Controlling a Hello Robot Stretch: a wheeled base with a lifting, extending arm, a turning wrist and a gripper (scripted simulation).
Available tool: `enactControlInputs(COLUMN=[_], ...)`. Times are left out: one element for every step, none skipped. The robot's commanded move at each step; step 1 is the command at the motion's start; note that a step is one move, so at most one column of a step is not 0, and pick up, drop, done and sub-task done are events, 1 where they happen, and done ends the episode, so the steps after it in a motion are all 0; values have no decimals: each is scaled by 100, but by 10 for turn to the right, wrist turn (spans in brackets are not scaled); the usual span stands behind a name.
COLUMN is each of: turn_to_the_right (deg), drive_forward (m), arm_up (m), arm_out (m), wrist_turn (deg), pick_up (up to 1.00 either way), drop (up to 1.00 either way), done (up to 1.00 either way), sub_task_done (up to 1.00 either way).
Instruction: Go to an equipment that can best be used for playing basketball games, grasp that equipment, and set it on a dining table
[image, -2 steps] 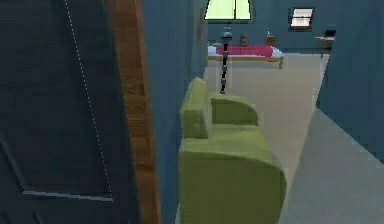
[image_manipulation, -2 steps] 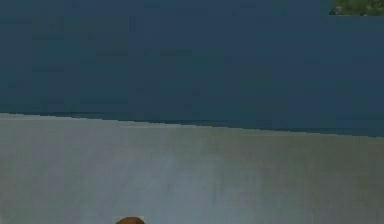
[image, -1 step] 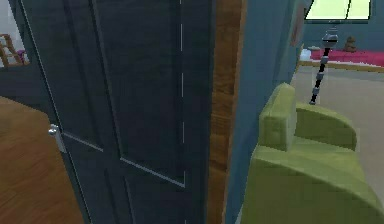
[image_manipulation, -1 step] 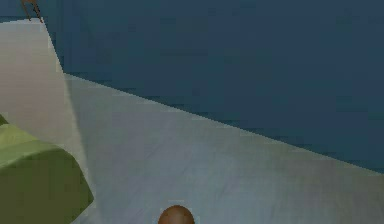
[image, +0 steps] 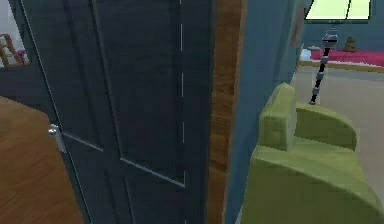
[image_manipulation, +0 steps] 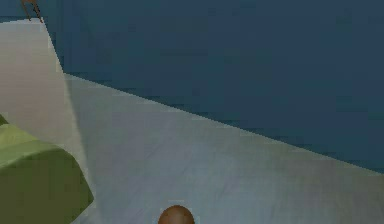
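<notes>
Ball, orange-brown and round, top part only: recorded at the near bottom edge of the arm side view, just left of the middle, with pale grey floor around it. Whether it rests on that floor cannot be told. The state of the gripper, and whether anything is held by it, cannot be told. Green armchair: placed to the left of the ball and apart from it, at the near left corner. Dark blue wall: set beyond the floor on the far side, its base running down toward the right. A pale floor section is seen at the far left, above the armchair. In the forward view the same green armchair is listed at the near right, its back upright. Dark blue-grey panelled door: seen close up across the left and middle, fitted with a silver handle at its left edge. A brown wooden edge is noted just right of the door. Wooden floor is noted at the near left. Floor lamp, black-and-white striped pole, pale shade: stood far right, beyond the armchair.
</notes>
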Motion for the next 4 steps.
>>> enactControlInputs(turn_to_the_right=[0,0,0,0], drive_forward=[0,0,0,0], arm_up=[0,0,0,0], arm_out=[28,0,0,0], wrist_turn=[0,450,450,450], pick_up=[0,0,0,0], drop=[0,0,0,0], done=[0,0,0,0], sub_task_done=[0,0,0,0])
